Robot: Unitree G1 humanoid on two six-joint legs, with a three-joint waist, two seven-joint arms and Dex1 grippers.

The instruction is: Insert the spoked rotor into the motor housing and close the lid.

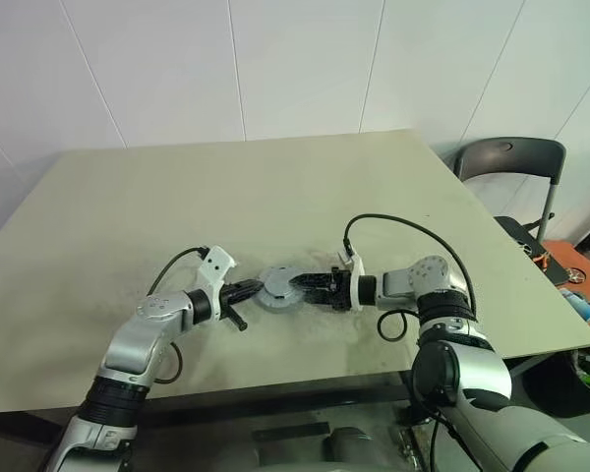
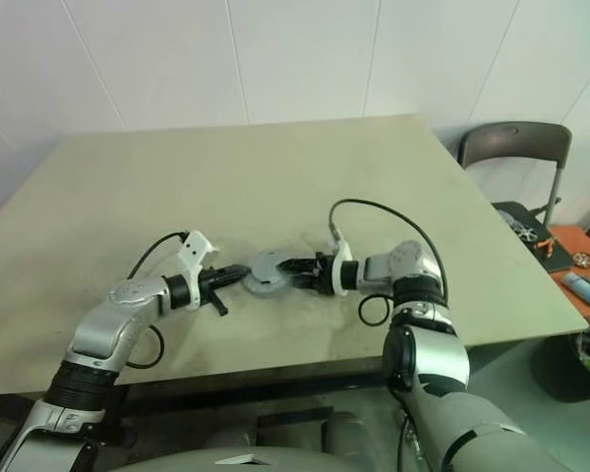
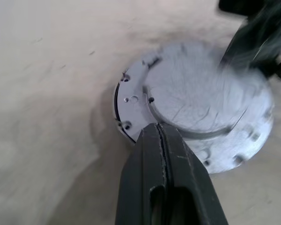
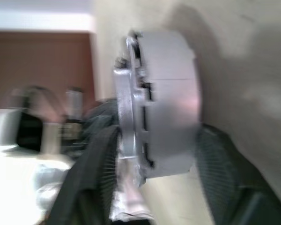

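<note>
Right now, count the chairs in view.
1: a dark chair stands past the table's far right corner, by the wall. Others may be hidden.

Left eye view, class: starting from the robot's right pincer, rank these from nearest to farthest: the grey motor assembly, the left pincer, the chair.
1. The grey motor assembly: right between the right pincer's fingers, mid-table.
2. The left pincer: just across the assembly, at its opposite edge.
3. The chair: off the table, beyond its far right corner.
</note>
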